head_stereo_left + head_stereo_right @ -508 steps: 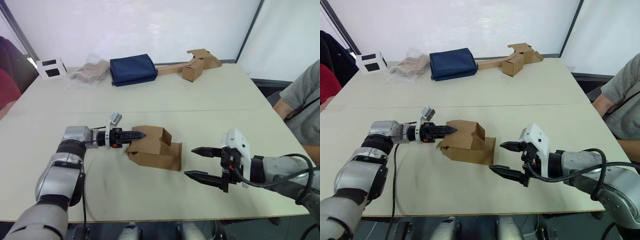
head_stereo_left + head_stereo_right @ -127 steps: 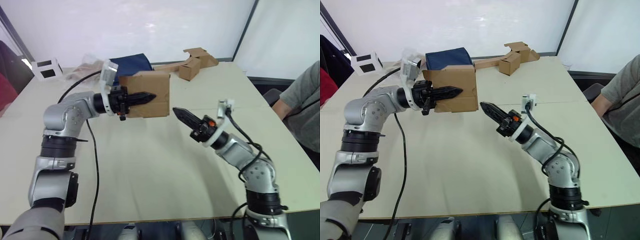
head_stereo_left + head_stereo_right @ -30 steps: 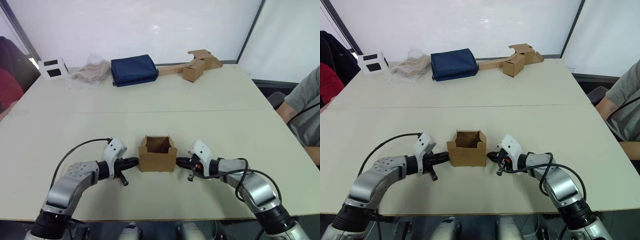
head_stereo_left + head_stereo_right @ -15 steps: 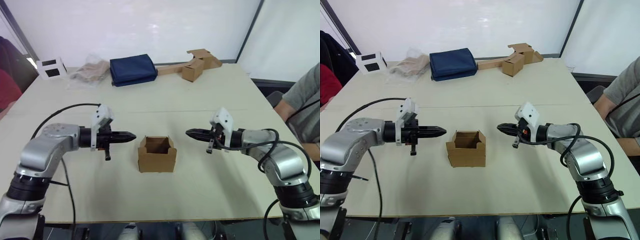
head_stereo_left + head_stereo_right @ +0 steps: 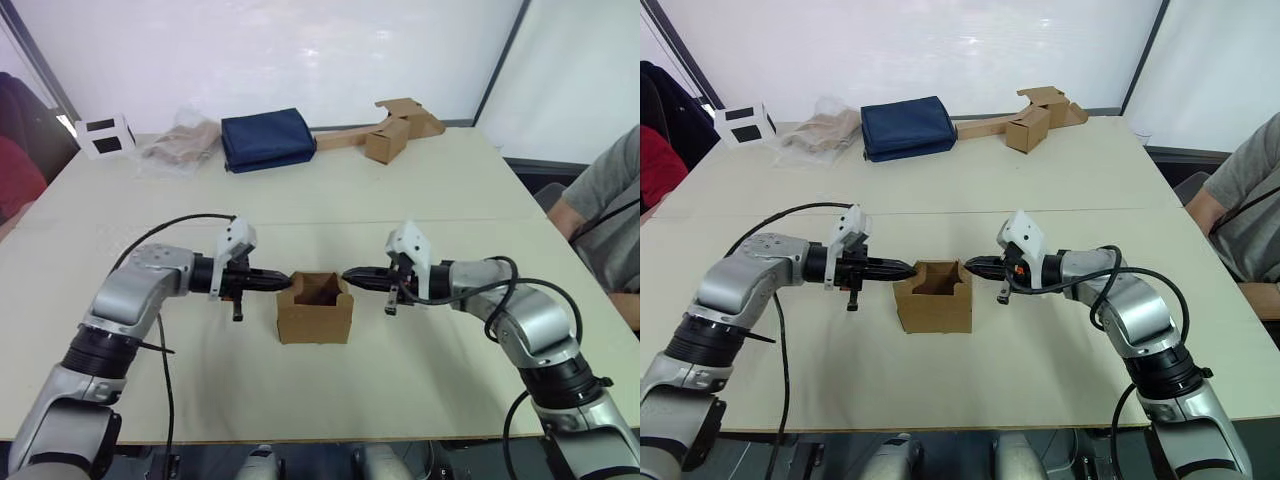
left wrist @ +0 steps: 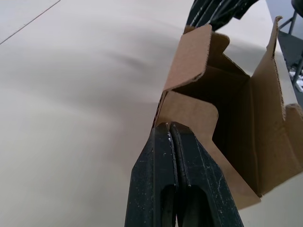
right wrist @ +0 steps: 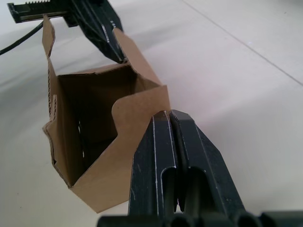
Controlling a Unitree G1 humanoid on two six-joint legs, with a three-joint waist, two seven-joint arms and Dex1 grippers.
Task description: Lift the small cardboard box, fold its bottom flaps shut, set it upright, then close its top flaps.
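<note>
While the small cardboard box (image 5: 315,309) stands upright on the bench (image 5: 420,190) with its top flaps open, we see the left pincer (image 5: 283,281) and right pincer (image 5: 350,274), both closed and empty, tips touching its opposite side flaps

Small brown cardboard box (image 5: 315,309) stands upright, top open, on the near half of the table. Left gripper (image 5: 283,281) at its left flap, right gripper (image 5: 350,275) at its right flap.
</note>
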